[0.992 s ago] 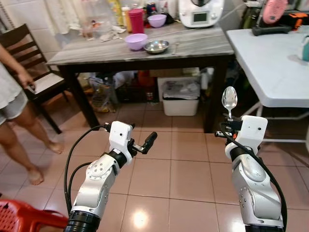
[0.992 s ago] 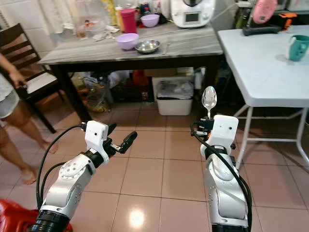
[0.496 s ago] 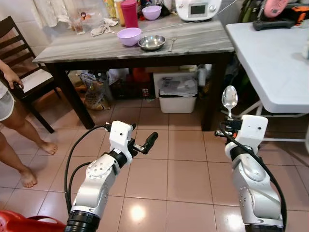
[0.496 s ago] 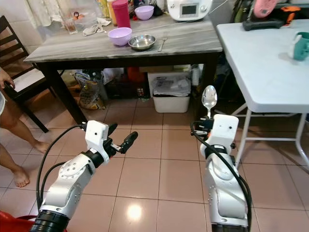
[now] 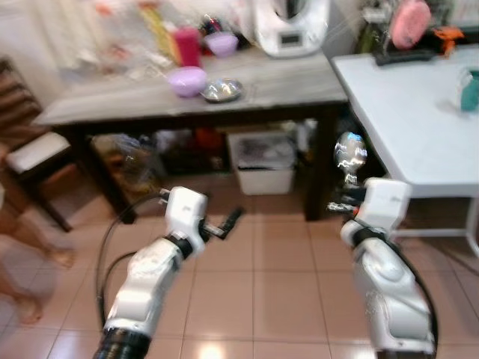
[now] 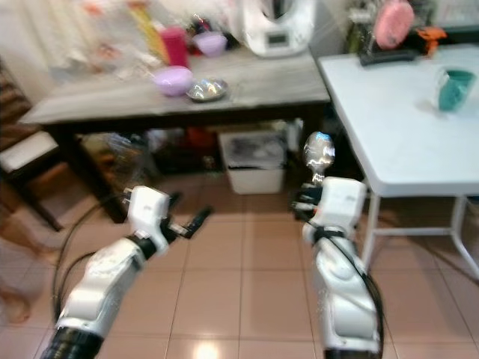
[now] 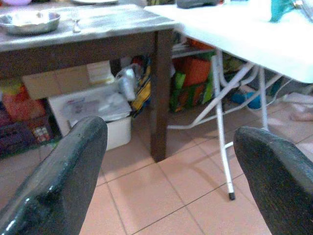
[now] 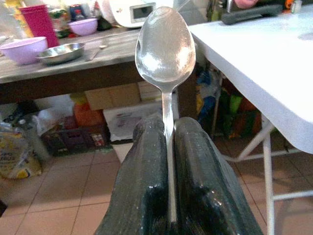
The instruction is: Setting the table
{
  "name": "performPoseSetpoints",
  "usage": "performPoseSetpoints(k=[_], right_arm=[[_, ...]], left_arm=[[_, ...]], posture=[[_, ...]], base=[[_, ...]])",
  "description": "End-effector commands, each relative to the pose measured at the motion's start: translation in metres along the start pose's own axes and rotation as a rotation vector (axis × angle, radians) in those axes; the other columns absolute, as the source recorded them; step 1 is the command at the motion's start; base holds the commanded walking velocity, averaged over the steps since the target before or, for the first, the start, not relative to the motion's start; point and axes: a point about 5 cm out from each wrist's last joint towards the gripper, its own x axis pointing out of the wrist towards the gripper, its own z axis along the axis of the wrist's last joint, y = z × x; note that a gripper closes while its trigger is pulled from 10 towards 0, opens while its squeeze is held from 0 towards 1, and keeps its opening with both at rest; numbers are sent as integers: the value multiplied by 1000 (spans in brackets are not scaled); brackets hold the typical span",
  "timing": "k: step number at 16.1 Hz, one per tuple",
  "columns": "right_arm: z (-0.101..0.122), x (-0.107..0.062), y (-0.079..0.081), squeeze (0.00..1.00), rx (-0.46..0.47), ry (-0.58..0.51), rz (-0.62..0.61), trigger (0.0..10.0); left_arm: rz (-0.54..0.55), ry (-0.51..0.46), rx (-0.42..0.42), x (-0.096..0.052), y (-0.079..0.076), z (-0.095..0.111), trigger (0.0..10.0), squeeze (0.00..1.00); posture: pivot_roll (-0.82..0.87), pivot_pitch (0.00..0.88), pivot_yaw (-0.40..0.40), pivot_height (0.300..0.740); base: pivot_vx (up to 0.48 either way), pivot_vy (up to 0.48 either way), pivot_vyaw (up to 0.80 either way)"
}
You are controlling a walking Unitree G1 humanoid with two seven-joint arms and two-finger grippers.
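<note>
My right gripper [image 5: 343, 206] is shut on a metal spoon [image 5: 349, 153], held upright with the bowl on top; the spoon [image 8: 165, 46] rises from between the two black fingers [image 8: 146, 161]. My left gripper [image 5: 224, 223] is held out over the floor, open and empty, with its fingers [image 7: 58, 171] wide apart. Ahead stands a dark wooden table [image 5: 284, 75] with a grey top carrying a purple bowl [image 5: 186, 78], a steel bowl [image 5: 221, 90] and a pink cup [image 5: 186, 45]. A white folding table [image 5: 404, 105] stands to the right.
A white kitchen appliance [image 5: 288, 26] sits at the back of the dark table. A white bin [image 5: 262, 158] and bags lie under it. A teal mug [image 6: 452, 88] is on the white table. A dark chair [image 5: 30, 142] and a person's blurred legs [image 5: 22, 262] are at the left.
The camera has swung and moved closer, blurring the whole picture; the tables now look nearer. Both arms keep their pose, the spoon still upright in the right gripper.
</note>
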Motion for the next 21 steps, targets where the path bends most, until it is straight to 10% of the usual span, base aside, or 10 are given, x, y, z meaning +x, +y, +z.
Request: performPoseSetpoints(k=[1, 21], right_arm=[[6, 0, -7, 0, -6, -22, -21, 10000], [4, -1, -6, 0, -4, -22, -20, 10000]], left_arm=[[-22, -12, 1, 4, -5, 4, 10000, 0], [-32, -7, 5, 6, -7, 4, 10000, 0]], posture=[[-289, 0, 117, 740], [-291, 0, 124, 740]], base=[[337, 0, 0], [339, 0, 103]])
